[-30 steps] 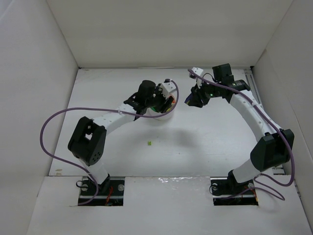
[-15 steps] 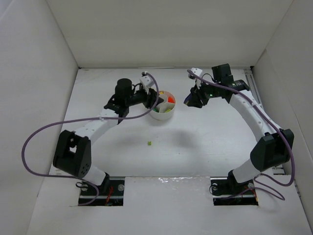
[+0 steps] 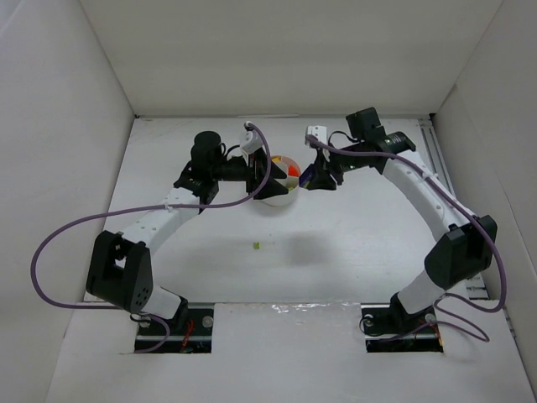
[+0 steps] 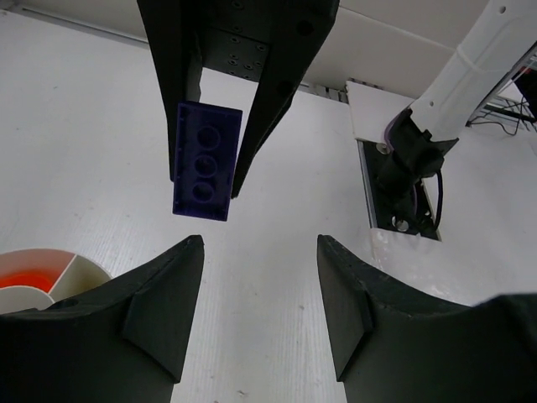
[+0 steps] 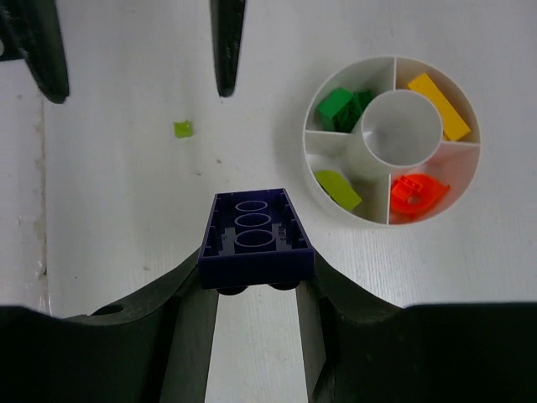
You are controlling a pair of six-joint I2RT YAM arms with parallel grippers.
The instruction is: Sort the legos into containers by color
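The left arm [image 3: 164,220] and right arm [image 3: 424,189] are both wearing white shells broken up by chunky black joint housings. A thin purple cable [image 3: 35,269] is looping loosely off each. The fingers [image 4: 151,319] are showing matte black, broad and wedge-shaped.

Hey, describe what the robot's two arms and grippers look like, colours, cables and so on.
The left arm and right arm have white links with black joint housings, and a loose purple cable loops along each. The left gripper and right gripper have matte black tapering fingers.
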